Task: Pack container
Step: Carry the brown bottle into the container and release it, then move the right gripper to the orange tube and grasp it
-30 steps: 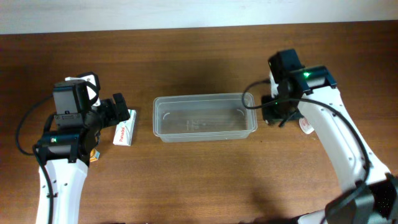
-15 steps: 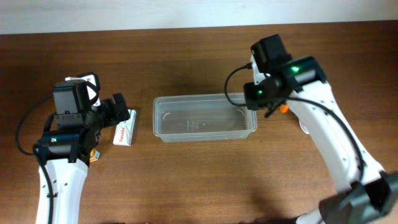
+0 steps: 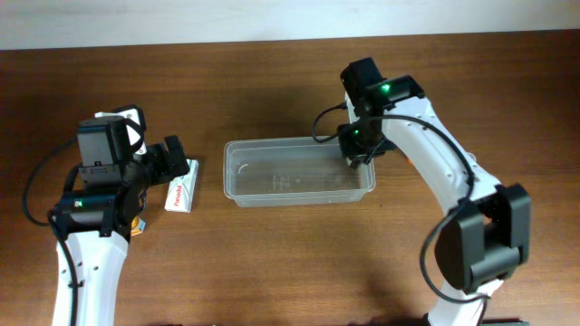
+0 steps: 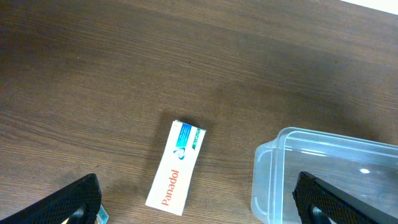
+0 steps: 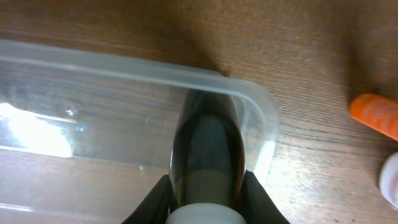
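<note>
The clear plastic container (image 3: 237, 175) sits at the table's middle and looks bare inside; it also shows in the left wrist view (image 4: 273, 163) and the right wrist view (image 5: 124, 67). My right gripper (image 3: 359, 150) is over the container's right end, shut on a dark bottle (image 5: 208, 146) with a white cap, held above the tub's right corner. My left gripper (image 4: 198, 208) is open and holds nothing, hovering above a white Panadol box (image 4: 176, 167) that lies left of the container (image 3: 179, 193).
An orange object (image 5: 375, 115) and a white rounded object (image 5: 392, 180) lie on the wood right of the container. A white item (image 3: 127, 119) sits behind the left arm. A small blue-edged item (image 4: 98, 213) is by the left finger.
My right arm has swung left from the table's right side, carrying the dark bottle from beside the container to above its right end. The left arm has not moved.
</note>
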You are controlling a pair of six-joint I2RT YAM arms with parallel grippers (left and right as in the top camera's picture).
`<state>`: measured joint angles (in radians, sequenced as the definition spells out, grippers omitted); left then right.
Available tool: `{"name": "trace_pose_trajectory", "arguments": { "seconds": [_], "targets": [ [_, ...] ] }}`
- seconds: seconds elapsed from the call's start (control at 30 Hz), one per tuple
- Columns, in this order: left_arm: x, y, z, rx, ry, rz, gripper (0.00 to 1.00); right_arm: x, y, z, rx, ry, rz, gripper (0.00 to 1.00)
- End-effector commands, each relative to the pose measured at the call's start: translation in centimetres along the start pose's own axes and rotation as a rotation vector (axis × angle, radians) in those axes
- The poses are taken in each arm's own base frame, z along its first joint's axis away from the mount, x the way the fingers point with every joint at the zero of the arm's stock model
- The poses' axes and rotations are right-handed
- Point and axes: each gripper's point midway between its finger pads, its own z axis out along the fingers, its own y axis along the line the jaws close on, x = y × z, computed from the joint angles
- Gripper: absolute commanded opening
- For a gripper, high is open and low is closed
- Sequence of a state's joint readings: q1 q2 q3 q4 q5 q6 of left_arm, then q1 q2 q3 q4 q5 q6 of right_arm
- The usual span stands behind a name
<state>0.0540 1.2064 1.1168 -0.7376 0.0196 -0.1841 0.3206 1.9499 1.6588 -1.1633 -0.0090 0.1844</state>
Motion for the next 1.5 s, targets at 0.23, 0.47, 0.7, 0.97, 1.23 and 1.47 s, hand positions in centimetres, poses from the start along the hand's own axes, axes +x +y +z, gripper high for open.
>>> {"name": "trace_pose_trajectory", "arguments": {
  "seconds": [0.23,0.47,0.7,0.97,1.23,1.47],
  "targets": [
    [-0.7,-0.1,-0.2,0.010,-0.015,-0.006,0.99,-1.1,0.7,1.1,-0.017,-0.013,-0.001,0.39],
    [-0.7,-0.1,-0.2,0.010,-0.015,-0.006,0.99,-1.1,0.7,1.1,-0.017,-0.013,-0.001,0.45],
    [-0.7,-0.1,-0.2,0.010,-0.015,-0.006,0.99,-0.9,0.7,1.1,-0.016,-0.008,-0.001,0.46],
    [-0.7,-0.1,-0.2,0.010,-0.015,-0.006,0.99,-0.4,1.1,1.1,-0.038,0.014,-0.001,0.41],
    [-0.7,-0.1,-0.2,0.010,-0.015,-0.006,0.99,-0.5,1.2,1.1,-0.043,0.013,-0.001,0.41],
    [-0.7,-0.1,-0.2,0.010,-0.015,-0.006,0.99,-0.8,1.2,-0.1,-0.046,-0.008,-0.014,0.42]
  ]
}}
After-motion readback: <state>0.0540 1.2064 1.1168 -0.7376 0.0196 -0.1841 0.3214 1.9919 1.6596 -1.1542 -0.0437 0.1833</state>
